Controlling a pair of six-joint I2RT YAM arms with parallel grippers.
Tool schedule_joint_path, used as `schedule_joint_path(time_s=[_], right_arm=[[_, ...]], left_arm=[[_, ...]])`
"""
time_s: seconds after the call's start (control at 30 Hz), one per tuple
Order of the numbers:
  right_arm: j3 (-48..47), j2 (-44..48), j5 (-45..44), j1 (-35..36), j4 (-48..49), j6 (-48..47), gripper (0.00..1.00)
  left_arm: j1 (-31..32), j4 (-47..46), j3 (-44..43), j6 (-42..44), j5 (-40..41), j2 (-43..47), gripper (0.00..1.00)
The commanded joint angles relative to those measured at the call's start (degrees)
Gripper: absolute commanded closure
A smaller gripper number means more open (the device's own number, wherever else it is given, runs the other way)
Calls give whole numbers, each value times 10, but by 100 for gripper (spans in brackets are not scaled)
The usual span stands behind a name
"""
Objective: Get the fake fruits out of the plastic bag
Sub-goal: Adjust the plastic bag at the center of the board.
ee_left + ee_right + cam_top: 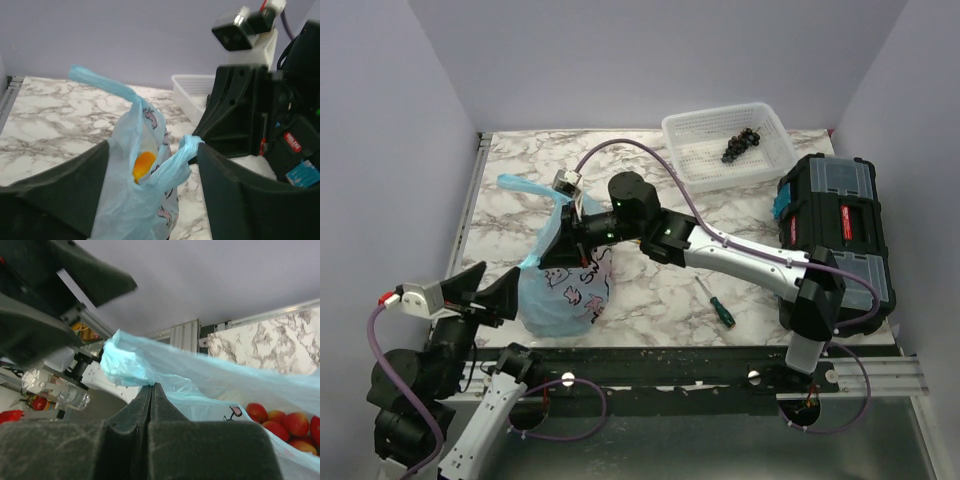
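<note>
The light-blue plastic bag with cartoon print stands at the table's front left. My right gripper reaches into its top and is shut on a bunched handle; in the right wrist view its jaws meet on the film. Several red fake fruits show through the bag's mouth. My left gripper is wide open at the bag's left side. In the left wrist view the bag sits between its fingers, one handle draped against the right finger. An orange-yellow fruit shows inside.
A white lattice basket holding a dark grape bunch stands at the back right. A black toolbox sits at the right edge. A green-handled screwdriver lies on the marble near the front.
</note>
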State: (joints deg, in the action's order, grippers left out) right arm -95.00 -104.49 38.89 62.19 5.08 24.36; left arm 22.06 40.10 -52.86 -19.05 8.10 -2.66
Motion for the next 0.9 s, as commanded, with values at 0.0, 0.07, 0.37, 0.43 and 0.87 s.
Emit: schedule_joint_path(time_s=[0.0,0.07,0.37,0.43,0.87], right_arm=[[58,57,-9,6,36,-22,99],[81,68,-18,6,42,-29,99],[113,107,-2,18,35,-60,99],[120,116,-7,20,33,-62,99],[150,150,-34,26,22,-73,99]], left_arm=[[-3,27,-89,18,-24,-49,18],[-3,35,-126,19,-32,-72,9],[-3,132,-223,-2,-4,-311,2],[-4,140,-224,4,-5,-351,2],[-53,47,-109,18,-79,-466,6]])
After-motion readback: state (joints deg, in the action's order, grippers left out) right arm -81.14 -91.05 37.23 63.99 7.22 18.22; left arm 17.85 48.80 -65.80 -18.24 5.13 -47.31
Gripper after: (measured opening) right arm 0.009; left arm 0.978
